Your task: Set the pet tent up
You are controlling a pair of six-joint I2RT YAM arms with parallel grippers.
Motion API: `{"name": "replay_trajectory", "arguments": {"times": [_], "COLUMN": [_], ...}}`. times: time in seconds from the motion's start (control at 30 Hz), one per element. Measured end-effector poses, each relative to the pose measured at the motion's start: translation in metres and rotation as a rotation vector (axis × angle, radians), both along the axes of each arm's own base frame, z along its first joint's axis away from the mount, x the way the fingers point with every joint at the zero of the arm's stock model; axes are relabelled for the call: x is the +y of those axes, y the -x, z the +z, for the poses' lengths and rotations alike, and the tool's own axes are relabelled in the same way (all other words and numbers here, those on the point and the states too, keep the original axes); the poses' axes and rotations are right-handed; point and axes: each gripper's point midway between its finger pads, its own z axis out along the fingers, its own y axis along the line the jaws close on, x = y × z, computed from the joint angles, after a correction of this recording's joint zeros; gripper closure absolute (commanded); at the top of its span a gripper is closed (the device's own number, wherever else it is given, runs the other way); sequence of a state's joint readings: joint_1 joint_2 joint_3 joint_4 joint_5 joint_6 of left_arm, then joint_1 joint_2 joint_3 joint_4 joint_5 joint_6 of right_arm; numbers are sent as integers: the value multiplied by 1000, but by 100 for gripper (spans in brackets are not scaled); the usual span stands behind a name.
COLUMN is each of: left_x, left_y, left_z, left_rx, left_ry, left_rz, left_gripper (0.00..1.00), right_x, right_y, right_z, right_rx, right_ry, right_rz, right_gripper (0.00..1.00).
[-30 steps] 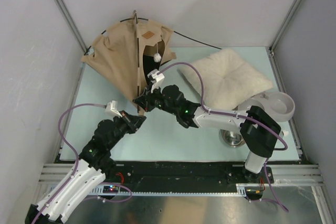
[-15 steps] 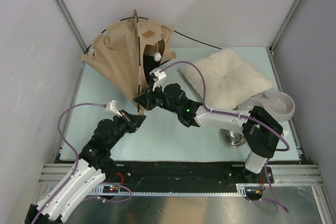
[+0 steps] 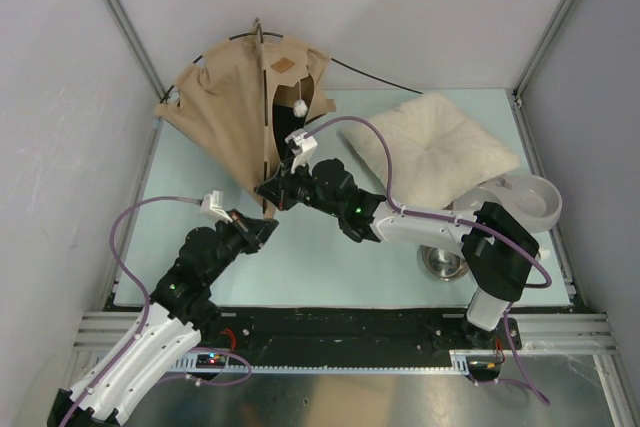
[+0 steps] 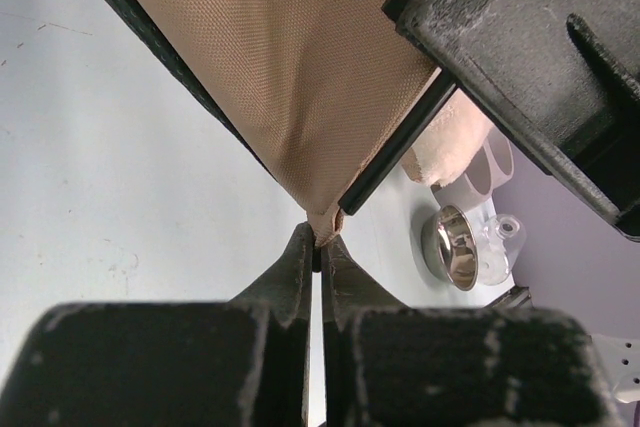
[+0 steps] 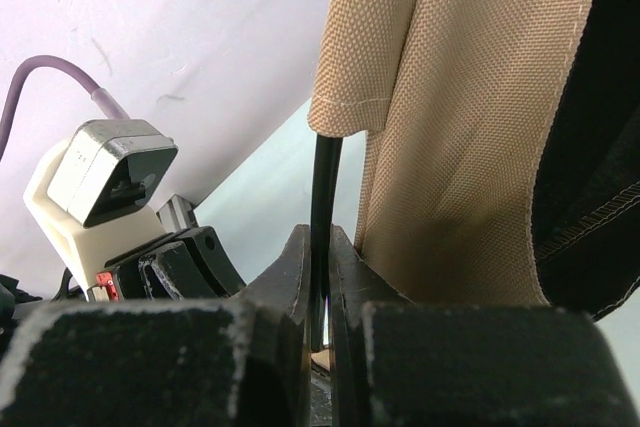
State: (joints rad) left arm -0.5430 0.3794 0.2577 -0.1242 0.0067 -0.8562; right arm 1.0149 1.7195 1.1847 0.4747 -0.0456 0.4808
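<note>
left gripper [image 4: 318, 245] pinched on pet tent [image 3: 222, 112] fabric corner tip; right gripper [image 5: 320, 247] clamped on its black pole [image 5: 322, 182] just beside.

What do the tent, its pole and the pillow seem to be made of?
The tent looks like matte tan canvas: a coarse weave and stitched hems show. The pole is a smooth black rod with a faint sheen, perhaps fibreglass or plastic; I cannot tell which. The pillow looks like cream plush or faux fleece, with a fuzzy surface.
</note>
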Motion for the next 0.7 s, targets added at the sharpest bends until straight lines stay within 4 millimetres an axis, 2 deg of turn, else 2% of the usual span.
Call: {"name": "replay_trajectory", "arguments": {"times": [0.7], "left_x": [2], "left_y": [2], "left_z": [-4], "left_rx": [23], "left_ry": [-16], "left_rz": [0], "left_gripper": [100], "right_x": [-5], "right_y": [-4], "right_z": [-11], "right_rx": [-14], "right_ry": [28], "right_rz": [-18], "right_gripper": [100]}}
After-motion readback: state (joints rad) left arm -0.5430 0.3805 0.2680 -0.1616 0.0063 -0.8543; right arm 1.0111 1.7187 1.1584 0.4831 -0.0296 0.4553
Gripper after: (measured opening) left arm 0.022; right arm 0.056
